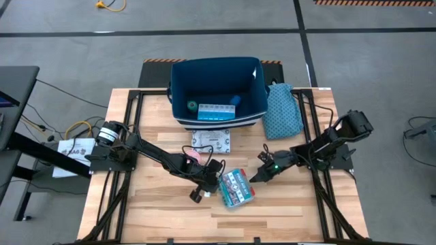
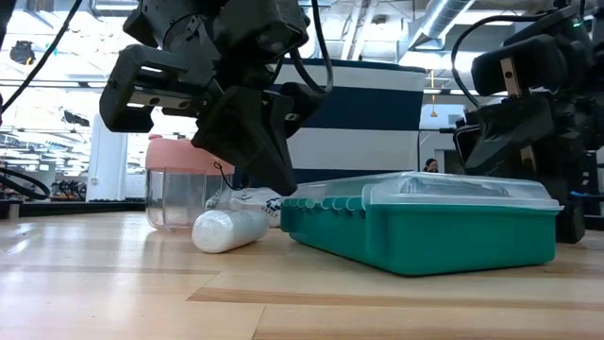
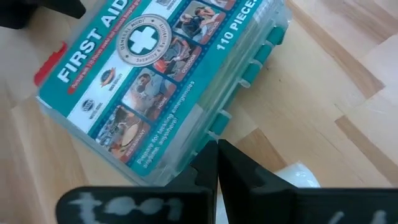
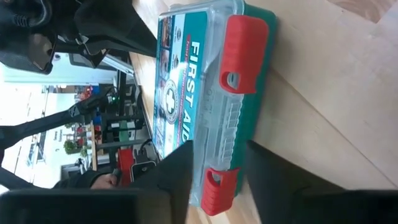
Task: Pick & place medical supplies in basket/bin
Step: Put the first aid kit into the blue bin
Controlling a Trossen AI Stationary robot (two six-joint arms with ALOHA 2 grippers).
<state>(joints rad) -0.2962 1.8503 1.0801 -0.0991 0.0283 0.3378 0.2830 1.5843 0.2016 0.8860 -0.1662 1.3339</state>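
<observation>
A teal first aid kit with a clear lid (image 1: 236, 188) (image 2: 425, 227) lies flat on the table's near middle. My left gripper (image 1: 216, 178) (image 3: 217, 163) is shut at the kit's hinged side. My right gripper (image 1: 259, 175) (image 4: 221, 149) is open at the opposite side, its fingers straddling the edge that carries the red latches (image 4: 217, 186). The navy bin (image 1: 218, 62) (image 2: 368, 113) stands at the far middle and holds a green roll (image 1: 193, 106), a light-blue pill organizer (image 1: 214, 112) and a blue roll (image 1: 235, 101). My left gripper's shut fingertips (image 2: 280, 184) meet the kit's hinged long edge (image 3: 211, 134), slanting down from the table's left. The kit lies flat on the table. My right gripper stands around the latch edge; I cannot tell whether its fingers touch the kit.
A white cylinder (image 2: 231, 229) and a clear jar with a pink lid (image 2: 179, 194) (image 1: 194, 155) sit just left of the kit. A white packet (image 1: 211, 141) lies in front of the bin. The teal patterned pouch (image 1: 283, 109) rests beside the bin's right wall.
</observation>
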